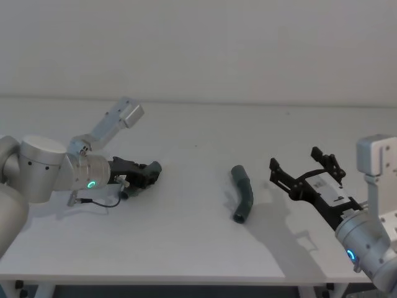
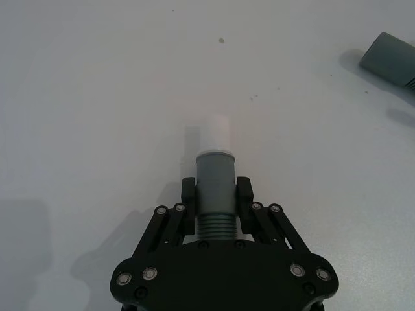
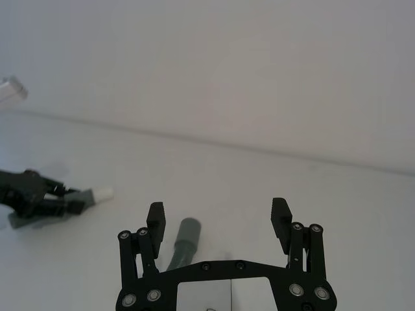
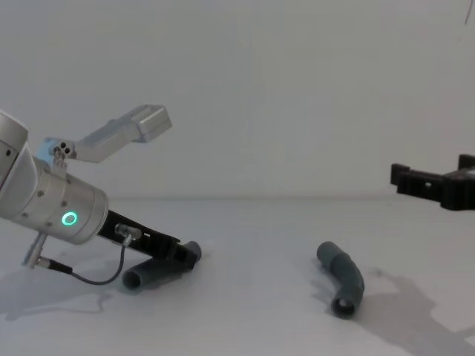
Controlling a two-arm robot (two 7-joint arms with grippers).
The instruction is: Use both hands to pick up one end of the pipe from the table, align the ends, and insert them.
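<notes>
My left gripper [image 1: 146, 174] is shut on the curved pipe piece [image 2: 214, 184], low over the left of the table [image 1: 186, 242]. The piece's white tip [image 2: 214, 133] sticks out past the fingers. Its rear end [image 4: 137, 279] looks to rest on the table. The elbow piece [image 1: 243, 194] lies loose at centre right, also seen from the chest [image 4: 343, 279], with one open mouth [image 3: 189, 230] turned toward the front of the table. My right gripper [image 1: 298, 161] hovers open just right of the elbow piece, jaws wide apart [image 3: 218, 210] with nothing between them.
The table's far edge meets a plain white wall [image 1: 198, 49]. My left arm's cable [image 1: 99, 202] hangs above the table beside the gripper. Bare surface lies between the two pipe pieces [image 1: 192, 186].
</notes>
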